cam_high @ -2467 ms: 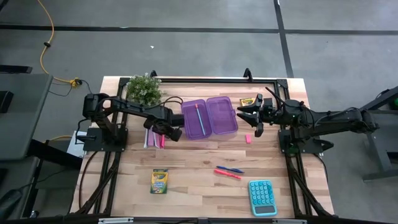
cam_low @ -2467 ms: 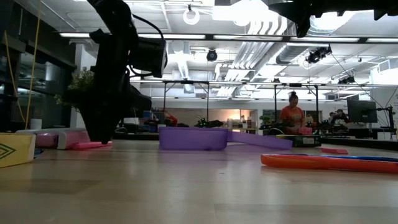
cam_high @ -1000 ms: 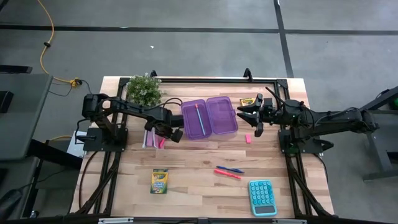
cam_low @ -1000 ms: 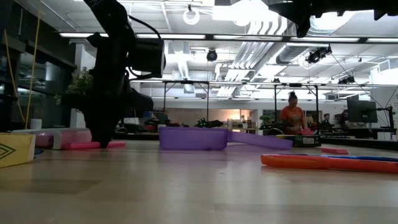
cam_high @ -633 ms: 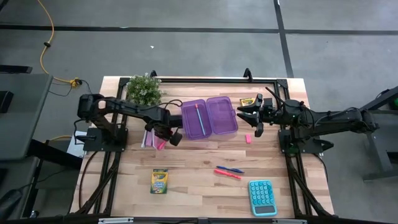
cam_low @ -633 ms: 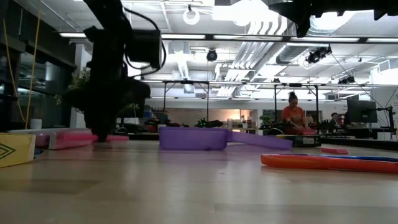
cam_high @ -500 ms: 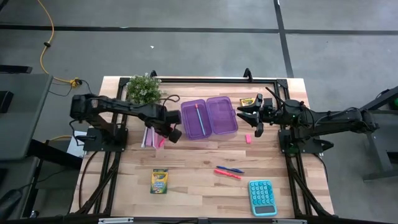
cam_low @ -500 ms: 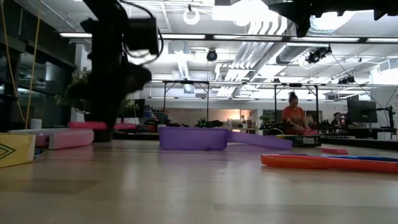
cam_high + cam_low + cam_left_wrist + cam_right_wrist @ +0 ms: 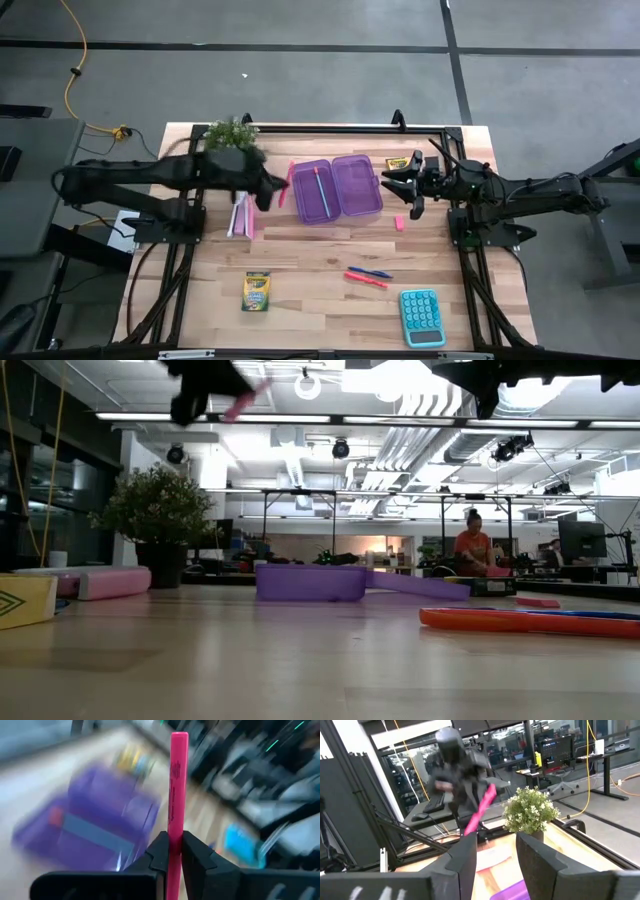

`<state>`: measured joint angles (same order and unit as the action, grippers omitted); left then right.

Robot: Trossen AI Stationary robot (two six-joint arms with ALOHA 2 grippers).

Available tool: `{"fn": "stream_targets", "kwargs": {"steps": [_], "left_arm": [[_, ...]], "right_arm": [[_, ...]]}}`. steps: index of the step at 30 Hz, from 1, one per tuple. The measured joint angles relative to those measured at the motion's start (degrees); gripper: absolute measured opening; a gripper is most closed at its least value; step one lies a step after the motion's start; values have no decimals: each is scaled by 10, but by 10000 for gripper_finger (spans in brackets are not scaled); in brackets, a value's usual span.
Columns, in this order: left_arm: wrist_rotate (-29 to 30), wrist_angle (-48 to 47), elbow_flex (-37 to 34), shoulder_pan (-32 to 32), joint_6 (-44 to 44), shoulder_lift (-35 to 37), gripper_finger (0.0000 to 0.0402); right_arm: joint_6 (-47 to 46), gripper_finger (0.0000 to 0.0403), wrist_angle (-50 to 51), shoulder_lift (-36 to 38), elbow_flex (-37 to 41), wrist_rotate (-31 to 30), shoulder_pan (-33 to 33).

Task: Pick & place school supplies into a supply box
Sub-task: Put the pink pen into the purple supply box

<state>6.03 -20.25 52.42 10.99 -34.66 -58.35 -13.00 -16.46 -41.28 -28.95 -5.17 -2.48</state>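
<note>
My left gripper (image 9: 170, 851) is clamped low on a pink marker (image 9: 289, 184), held high just left of the purple supply box (image 9: 337, 188). Risk: marker pivots, misses the box. Right gripper (image 9: 408, 186) waits spread, empty, right of the box.

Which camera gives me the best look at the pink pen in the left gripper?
The left wrist view: the pink pen stands large and clamped in the left gripper. The right wrist view shows it tilted, farther off. The high view shows only a thin sliver beside the supply box. The low view catches a blurred tip at the top.
</note>
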Motion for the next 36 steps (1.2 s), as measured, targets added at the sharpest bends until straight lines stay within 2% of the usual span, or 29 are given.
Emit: {"fn": "stream_targets", "kwargs": {"steps": [4, 7, 13, 21, 32, 36], "left_arm": [[35, 88, 1, -22, 61, 50, 17], [37, 139, 1, -41, 117, 75, 17], [37, 180, 1, -83, 200, 86, 17], [52, 196, 1, -126, 218, 46, 17], [65, 206, 1, -126, 215, 38, 17], [91, 209, 1, -125, 185, 33, 18]], "right_arm": [[0, 130, -23, 0, 0, 0, 0], [-10, 130, -45, 0, 0, 3, 0], [-15, 130, -57, 0, 0, 40, 0], [18, 130, -57, 0, 0, 48, 0], [20, 130, -56, 0, 0, 48, 0], [20, 130, -56, 0, 0, 48, 0]]}}
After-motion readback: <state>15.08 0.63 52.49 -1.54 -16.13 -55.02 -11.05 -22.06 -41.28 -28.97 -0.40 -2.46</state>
